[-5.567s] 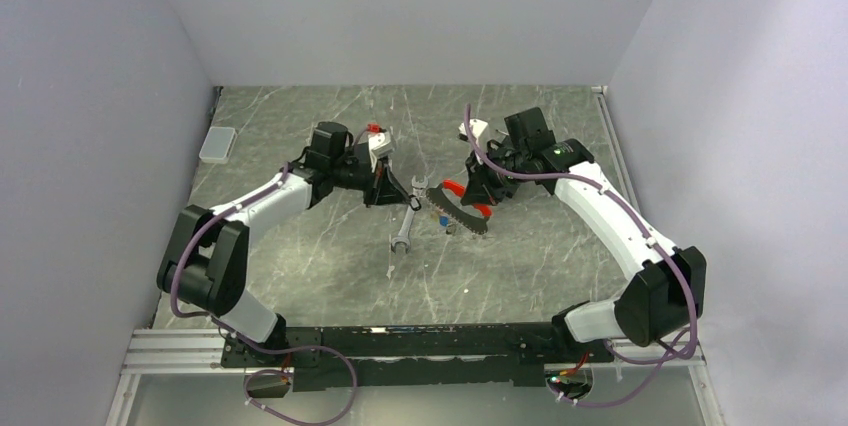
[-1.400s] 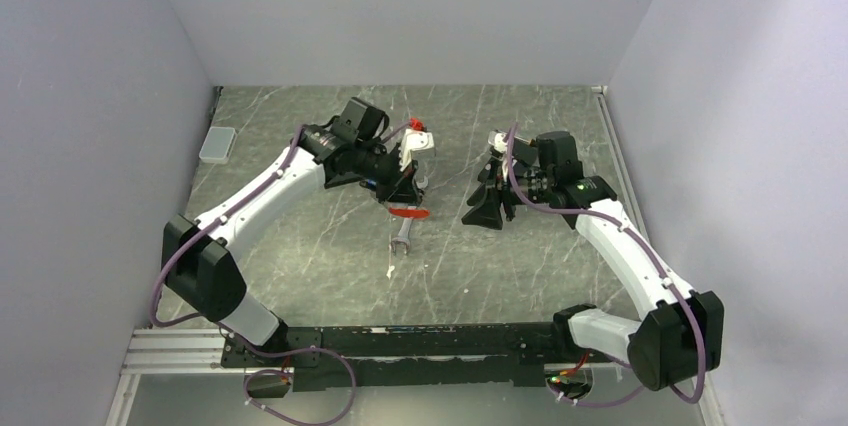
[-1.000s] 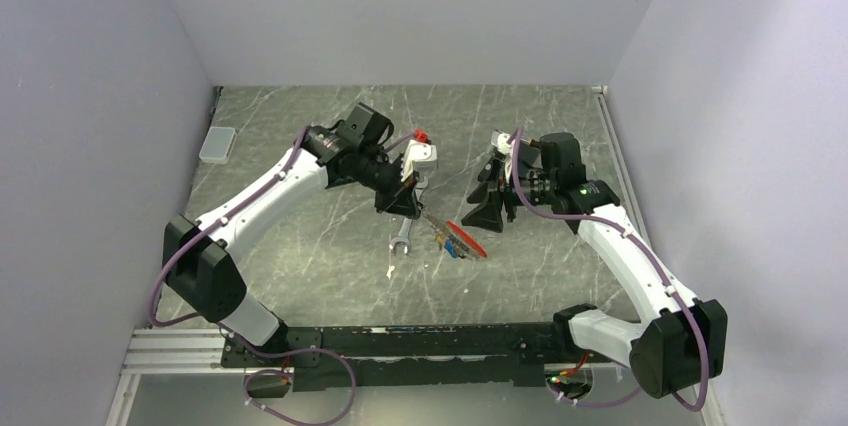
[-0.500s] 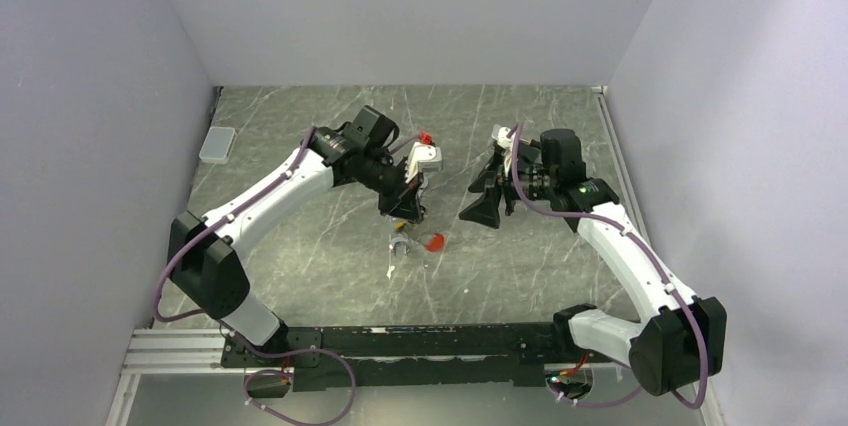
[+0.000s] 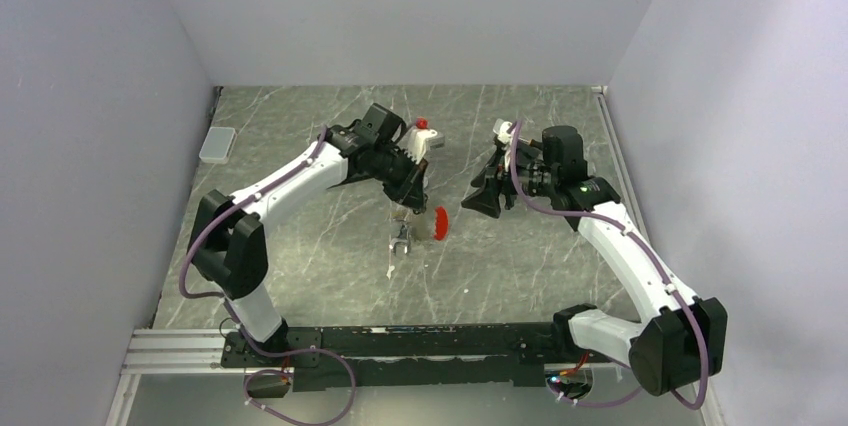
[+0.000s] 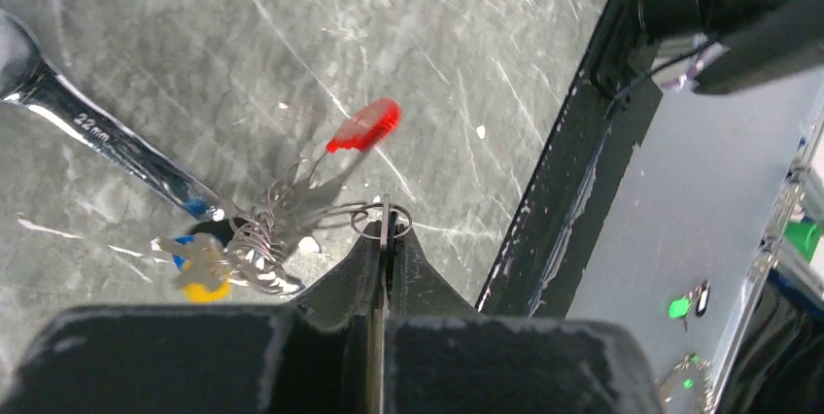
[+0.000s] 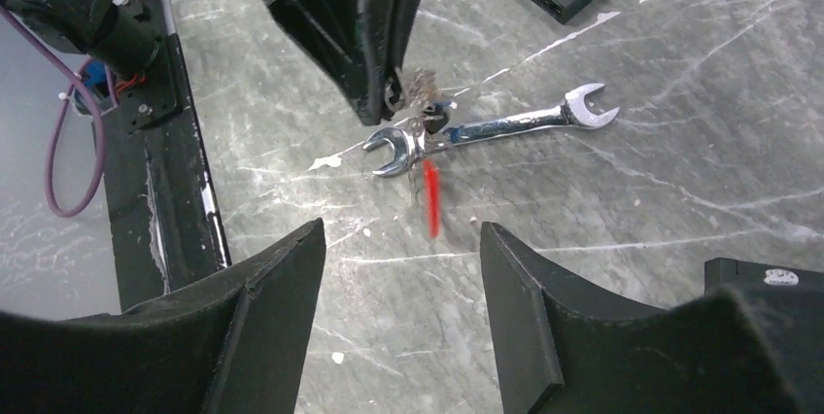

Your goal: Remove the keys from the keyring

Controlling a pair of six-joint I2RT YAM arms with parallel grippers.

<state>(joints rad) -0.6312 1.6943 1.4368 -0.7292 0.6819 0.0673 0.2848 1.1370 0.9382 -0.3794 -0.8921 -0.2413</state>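
**Left gripper pinches the keyring over the wrench**

The left gripper (image 6: 383,244) has its fingers pressed together on the thin wire loop of the keyring (image 6: 381,218), directly over the wrench (image 6: 97,132). The keys (image 6: 228,251) hang in a bunch from the loop, across the wrench's shaft. A red tag (image 6: 364,125) dangles just beside them. The right gripper (image 7: 400,239) holds nothing, its fingers spread apart, off to one side of the wrench. Only the left wrist view shows the loop itself and the stamp "22mm" on the wrench. From overhead, little more than the red tag shows beside the wrench.
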